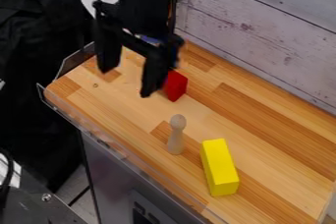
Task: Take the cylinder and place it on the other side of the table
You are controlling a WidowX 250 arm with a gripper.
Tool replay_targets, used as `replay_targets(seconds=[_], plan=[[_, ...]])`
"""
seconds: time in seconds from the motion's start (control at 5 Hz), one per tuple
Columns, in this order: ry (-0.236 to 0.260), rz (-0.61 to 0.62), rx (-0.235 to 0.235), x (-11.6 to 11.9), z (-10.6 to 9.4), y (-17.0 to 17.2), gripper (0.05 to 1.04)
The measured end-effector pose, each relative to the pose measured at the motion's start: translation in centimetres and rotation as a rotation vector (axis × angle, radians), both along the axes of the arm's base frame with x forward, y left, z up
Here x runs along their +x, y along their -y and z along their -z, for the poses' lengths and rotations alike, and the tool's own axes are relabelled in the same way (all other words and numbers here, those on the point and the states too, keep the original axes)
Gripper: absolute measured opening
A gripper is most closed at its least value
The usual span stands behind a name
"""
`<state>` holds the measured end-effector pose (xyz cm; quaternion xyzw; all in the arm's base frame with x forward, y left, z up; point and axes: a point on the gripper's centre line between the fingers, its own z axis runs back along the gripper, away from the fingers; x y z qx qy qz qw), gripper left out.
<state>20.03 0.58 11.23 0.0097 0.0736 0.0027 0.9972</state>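
Gripper (pixel 126 83) is hanging over the table (pixel 282 154) at 11 o'clock from the peg (pixel 176 139) (prob. the cyl.), fingers spread w/ nothing btwn, prob. b/c it's needing room to straddle. Peg is standing upright, ball end up, leaving its slim neck free for pinching; yellow block (pixel 220 169) is lying near at 4–5 o'clock, maybe crowding a finger, & red block (pixel 176 86) is sitting at 12.
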Motion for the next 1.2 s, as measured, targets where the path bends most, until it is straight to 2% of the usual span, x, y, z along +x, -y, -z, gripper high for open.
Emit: replay_targets(seconds=[0.6, 1.0, 1.2], plan=[[-0.031, -0.079, -0.042, 0.3, 2.5, 3.0, 0.999], [-0.108, -0.118, -0.002, 0.9, 4.8, 2.7, 0.999], [-0.126, -0.129, -0.019, 1.2, 5.7, 2.6, 0.999]])
